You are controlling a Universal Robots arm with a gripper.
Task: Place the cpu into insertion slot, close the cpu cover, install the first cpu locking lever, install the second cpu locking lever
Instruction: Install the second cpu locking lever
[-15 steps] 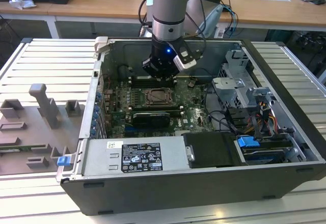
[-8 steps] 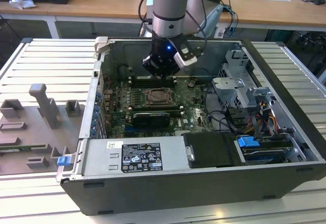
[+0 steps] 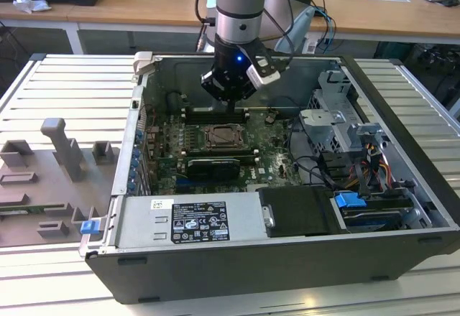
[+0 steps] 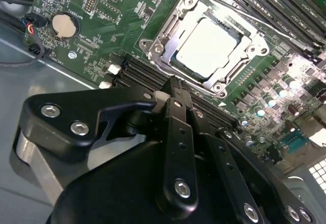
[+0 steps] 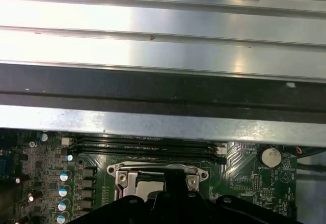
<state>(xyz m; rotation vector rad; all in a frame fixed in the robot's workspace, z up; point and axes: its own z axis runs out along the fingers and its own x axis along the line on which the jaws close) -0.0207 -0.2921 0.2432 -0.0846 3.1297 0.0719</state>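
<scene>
We are seeing the chip (image 4: 206, 48) sitting in the socket (image 4: 168, 28) under the lowered cover (image 4: 254, 43), while our gripper (image 4: 175, 89) is hovering just beside it, clenched on nothing.

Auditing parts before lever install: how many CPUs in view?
1: the cpu lies framed by the cpu cover on the motherboard, just past the end effector, whose body could hide others.
</scene>
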